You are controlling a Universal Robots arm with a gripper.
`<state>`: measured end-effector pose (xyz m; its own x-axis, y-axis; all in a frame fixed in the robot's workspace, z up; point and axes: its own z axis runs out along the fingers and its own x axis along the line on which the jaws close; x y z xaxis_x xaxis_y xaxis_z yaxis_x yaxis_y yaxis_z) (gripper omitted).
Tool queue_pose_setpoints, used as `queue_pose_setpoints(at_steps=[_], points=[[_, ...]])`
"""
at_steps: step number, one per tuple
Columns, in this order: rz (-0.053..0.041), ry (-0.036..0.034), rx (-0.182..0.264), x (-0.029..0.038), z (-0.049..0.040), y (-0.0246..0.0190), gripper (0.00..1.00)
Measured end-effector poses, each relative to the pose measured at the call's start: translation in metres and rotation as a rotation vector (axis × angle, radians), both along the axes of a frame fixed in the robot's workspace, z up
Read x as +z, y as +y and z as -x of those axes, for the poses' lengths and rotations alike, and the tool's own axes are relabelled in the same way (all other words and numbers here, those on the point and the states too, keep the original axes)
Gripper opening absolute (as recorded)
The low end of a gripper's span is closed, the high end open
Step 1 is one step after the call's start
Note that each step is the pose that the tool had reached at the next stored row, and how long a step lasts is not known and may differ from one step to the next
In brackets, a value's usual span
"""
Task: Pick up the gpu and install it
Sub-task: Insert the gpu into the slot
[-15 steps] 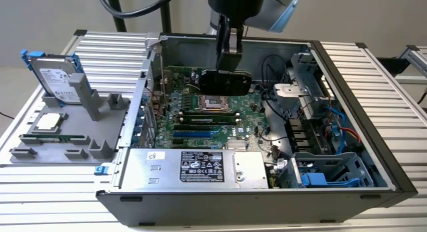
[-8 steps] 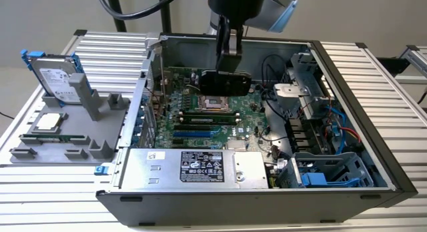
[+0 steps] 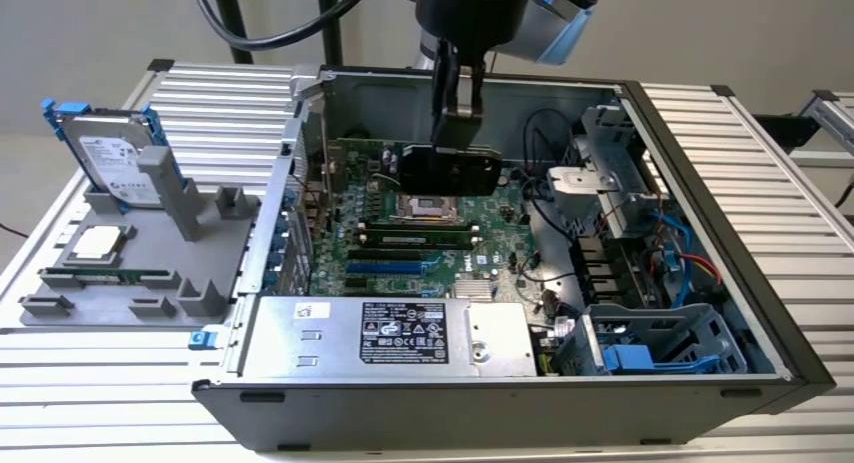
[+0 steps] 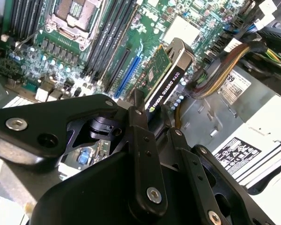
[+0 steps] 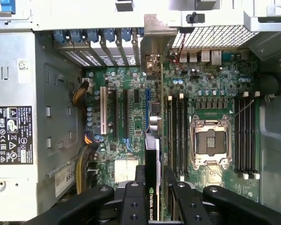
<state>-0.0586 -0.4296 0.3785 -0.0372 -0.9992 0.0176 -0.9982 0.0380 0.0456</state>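
Its fingers drawn narrow, the gripper point(image 5: 152, 183) clamps the gpu point(image 5: 152, 159) on edge above the motherboard point(image 5: 210, 89) of an open computer case point(image 3: 467, 408). The pick-up looks done, but the card is not yet seated. The first wrist view sights along the card toward a blue slot point(image 5: 147, 110). The exterior view adds a grey parts tray point(image 3: 107, 308) holding a hard drive point(image 3: 114, 163), beside the case.
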Motion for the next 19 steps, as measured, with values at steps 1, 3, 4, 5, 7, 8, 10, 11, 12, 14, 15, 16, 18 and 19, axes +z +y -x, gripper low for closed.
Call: queue_pose_setpoints(at_steps=[1, 3, 4, 5, 7, 8, 10, 11, 12, 14, 15, 16, 18, 19], points=[[0.0000, 0.0000, 0.000, -0.0006, 0.0000, 0.0000, 0.00], [0.0001, 0.0001, 0.000, -0.0018, 0.0000, 0.0000, 0.00], [0.0000, 0.0000, 0.000, -0.0024, 0.0000, 0.0000, 0.00], [0.0000, 0.0000, 0.000, -0.0030, 0.0000, 0.0000, 0.00], [0.0000, 0.0000, 0.000, -0.0040, 0.0000, 0.0000, 0.00], [0.0001, 0.0000, 0.000, -0.0044, 0.0000, 0.0000, 0.00], [-0.0001, 0.0000, 0.000, -0.0054, 0.0000, 0.0000, 0.00], [0.0000, 0.0000, 0.000, -0.0058, 0.0000, 0.0000, 0.00], [0.0000, 0.0000, 0.000, -0.0063, 0.0000, 0.0000, 0.00], [0.0000, 0.0000, 0.000, -0.0070, 0.0000, 0.0000, 0.00], [0.0001, 0.0001, 0.000, -0.0071, 0.0000, 0.0000, 0.00], [0.0001, 0.0001, 0.000, -0.0071, 0.0000, 0.0000, 0.00], [0.0000, 0.0000, 0.000, -0.0076, 0.0000, 0.0000, 0.00], [0.0000, 0.0000, 0.000, -0.0077, 0.0000, 0.0000, 0.00]])
